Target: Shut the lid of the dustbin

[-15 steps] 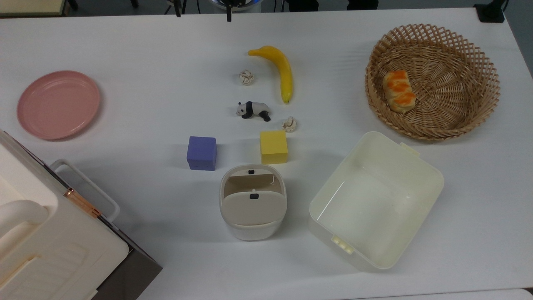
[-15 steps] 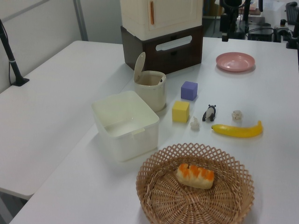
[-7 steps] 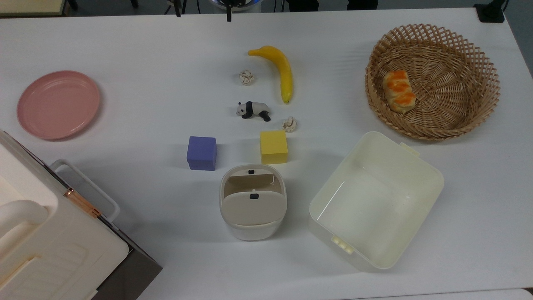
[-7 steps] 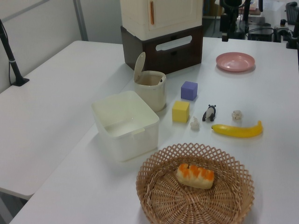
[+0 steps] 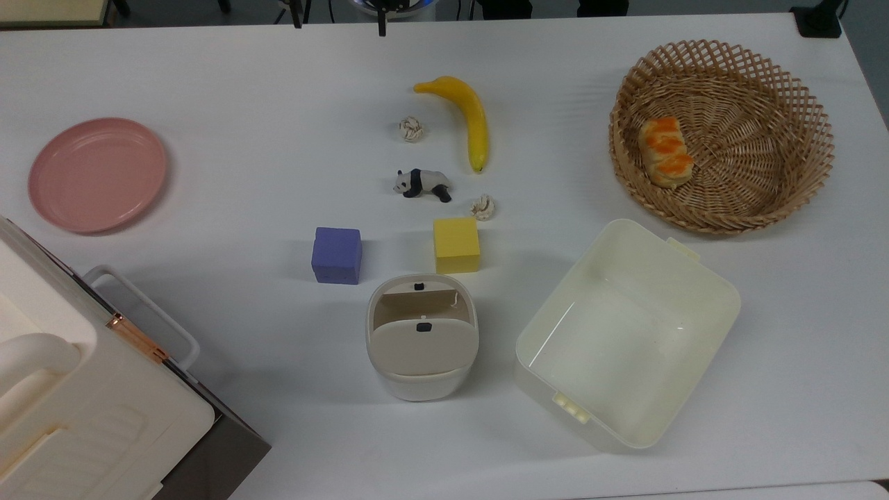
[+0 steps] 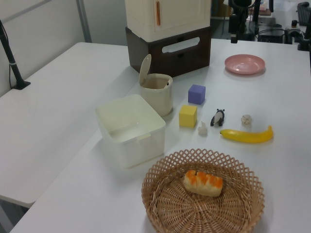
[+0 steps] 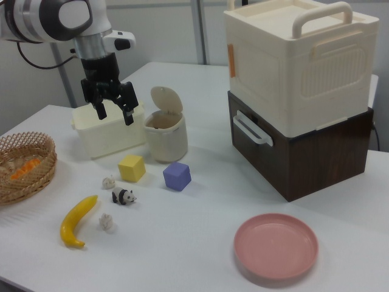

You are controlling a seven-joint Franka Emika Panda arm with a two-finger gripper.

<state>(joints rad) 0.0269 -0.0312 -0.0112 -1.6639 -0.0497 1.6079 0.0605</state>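
The small white rounded-square plastic dustbin (image 5: 421, 340) is standing on the white table (image 5: 208, 83), and its flat beige-grey lid (image 7: 166, 99) is standing up, nearly upright, at the far edge of the rim in the right view, so the bin is open. In the top view the lid's small black button (image 5: 422, 326) is showing.

The black two-finger gripper (image 7: 113, 111) is hanging in the air with its fingers spread apart, holding nothing. In the right view it is sitting to the right view's left of the dustbin, in front of the large cream rectangular plastic tub (image 7: 109, 131), and it is not touching the lid.

Around the dustbin, in the top view, a purple cube (image 5: 337, 255) and a yellow cube (image 5: 456, 245) are lying just beyond it, the yellow one very near its rim. Farther on are a small panda figure (image 5: 421, 184), two little knotted balls (image 5: 411, 128) (image 5: 483, 207) and a yellow banana (image 5: 464, 117). The cream tub is standing just beside the dustbin at the top view's right. A woven wicker basket (image 5: 764, 173) holding a bread piece (image 5: 665, 152) is sitting at the far right, a pink round plate (image 5: 97, 173) at the far left, and a big cream case with a copper latch (image 5: 76, 389) at the near left corner.
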